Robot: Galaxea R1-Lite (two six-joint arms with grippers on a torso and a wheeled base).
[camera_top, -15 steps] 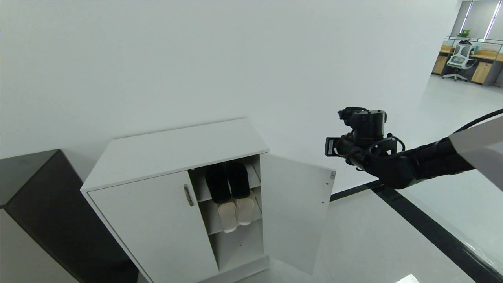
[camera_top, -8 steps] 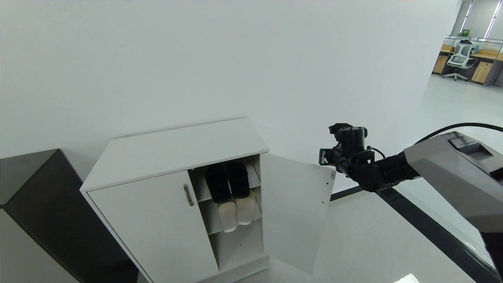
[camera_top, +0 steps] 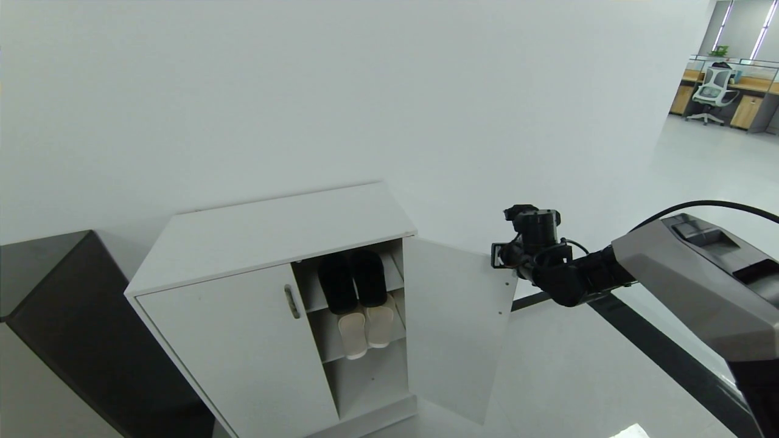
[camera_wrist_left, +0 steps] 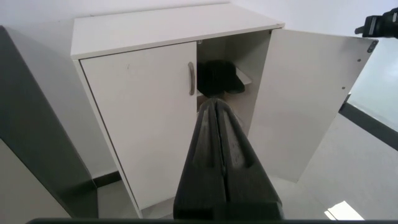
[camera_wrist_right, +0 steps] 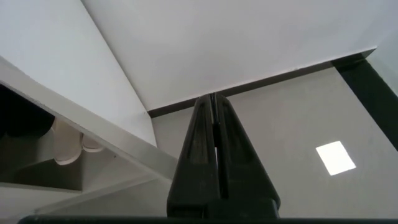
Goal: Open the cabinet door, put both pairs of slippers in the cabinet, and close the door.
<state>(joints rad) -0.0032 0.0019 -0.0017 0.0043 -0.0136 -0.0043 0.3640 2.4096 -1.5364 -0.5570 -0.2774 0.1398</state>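
The right jaws are seen pressed fully together, with nothing held between them. They are placed at the top outer corner of the open door (camera_top: 456,328); whether that corner is touched cannot be told. The left jaws are likewise shut tight and empty, and are held out in front of the cabinet (camera_top: 274,225), apart from it and level with the gap between its two doors.

One white cabinet is seen standing on the floor (camera_top: 578,377) against the wall. Two doors are counted: the closed door (camera_top: 243,359), on which one handle (camera_top: 291,302) is fitted, and the open door, swung wide. Two pairs of slippers are counted inside, four slippers in all. The black slippers (camera_top: 353,280) are laid side by side on the upper shelf, and the white slippers (camera_top: 365,328) on the shelf just below, heels outward. One dark unit (camera_top: 61,316) is set just beside the cabinet.
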